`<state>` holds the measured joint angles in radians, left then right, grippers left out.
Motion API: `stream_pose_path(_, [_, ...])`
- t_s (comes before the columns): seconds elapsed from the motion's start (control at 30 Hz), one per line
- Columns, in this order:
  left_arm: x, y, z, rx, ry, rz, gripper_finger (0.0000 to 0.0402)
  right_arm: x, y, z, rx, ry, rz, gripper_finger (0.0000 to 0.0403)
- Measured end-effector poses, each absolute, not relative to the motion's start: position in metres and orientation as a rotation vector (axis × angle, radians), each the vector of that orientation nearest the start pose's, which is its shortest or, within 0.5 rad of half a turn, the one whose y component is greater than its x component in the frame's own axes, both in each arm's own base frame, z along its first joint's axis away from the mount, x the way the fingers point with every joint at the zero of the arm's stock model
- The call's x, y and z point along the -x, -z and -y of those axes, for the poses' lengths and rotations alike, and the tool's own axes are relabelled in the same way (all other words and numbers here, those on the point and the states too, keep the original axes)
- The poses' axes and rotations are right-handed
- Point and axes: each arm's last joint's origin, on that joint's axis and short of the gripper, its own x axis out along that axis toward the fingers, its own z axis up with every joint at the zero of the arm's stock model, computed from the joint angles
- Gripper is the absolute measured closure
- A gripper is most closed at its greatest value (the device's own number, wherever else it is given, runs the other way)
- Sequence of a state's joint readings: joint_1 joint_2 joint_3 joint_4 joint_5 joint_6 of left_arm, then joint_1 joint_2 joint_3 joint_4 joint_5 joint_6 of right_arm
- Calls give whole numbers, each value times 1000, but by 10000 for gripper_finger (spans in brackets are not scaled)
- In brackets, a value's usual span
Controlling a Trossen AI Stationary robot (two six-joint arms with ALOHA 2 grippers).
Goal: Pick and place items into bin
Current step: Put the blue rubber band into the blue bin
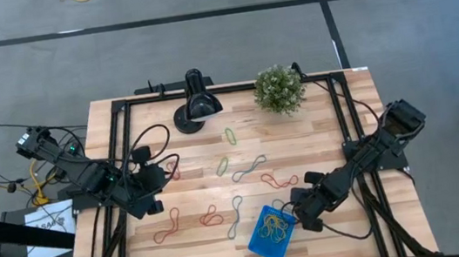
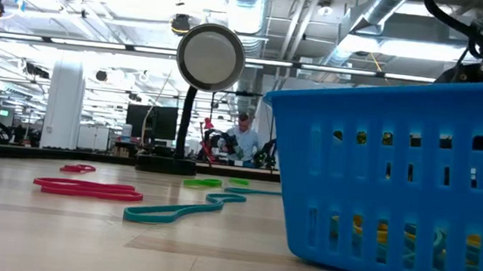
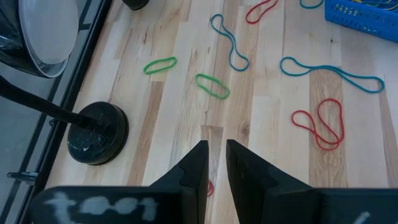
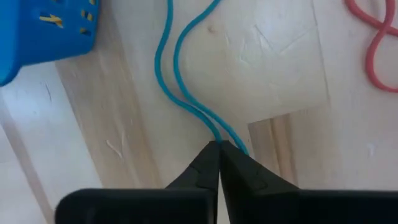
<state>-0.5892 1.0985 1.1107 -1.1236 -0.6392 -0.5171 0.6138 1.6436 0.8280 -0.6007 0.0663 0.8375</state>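
Observation:
Rubber bands lie scattered flat on the wooden table: green ones, teal ones and red ones. The blue bin stands near the table's front edge with yellow bands inside. My right gripper is right beside the bin's far right corner, pointing down, shut on a teal band. My left gripper hovers over the table's left part, slanting down, its fingers a narrow gap apart with nothing between them. My right gripper pinches the teal band at one end of its loop, where its two strands run together, between its fingertips. The fingers come from above, pointing down. The rest of the band lies slack on the table and curves away toward the bin.
A black lamp and a small green plant stand at the table's far edge. Black frame rails and cables run along the left and right sides. A red band and a teal one lie ahead of my left gripper.

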Motion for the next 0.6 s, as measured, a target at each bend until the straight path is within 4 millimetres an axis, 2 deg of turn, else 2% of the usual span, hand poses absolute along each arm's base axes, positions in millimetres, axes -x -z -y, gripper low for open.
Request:
stream_pose_path(0.07, [-163, -320, 88, -159, -270, -851, 356, -222, -143, -157, -228, 112, -1373, 401])
stream_pose_path(0.23, [-163, -320, 88, -159, -271, -851, 356, -227, -182, -168, -199, 39, -1234, 402])
stream_pose_path(0.43, [-163, -320, 88, -158, -270, -851, 356, -228, -244, -183, -175, 5, -929, 402])
stream_pose_path(0.53, [-163, -320, 88, -159, -270, -851, 356, -227, -271, -197, -109, -93, -768, 402])
stream_pose_path(0.6, [-163, -320, 88, -159, -270, -851, 356, -226, -281, -205, -80, -155, -687, 402])
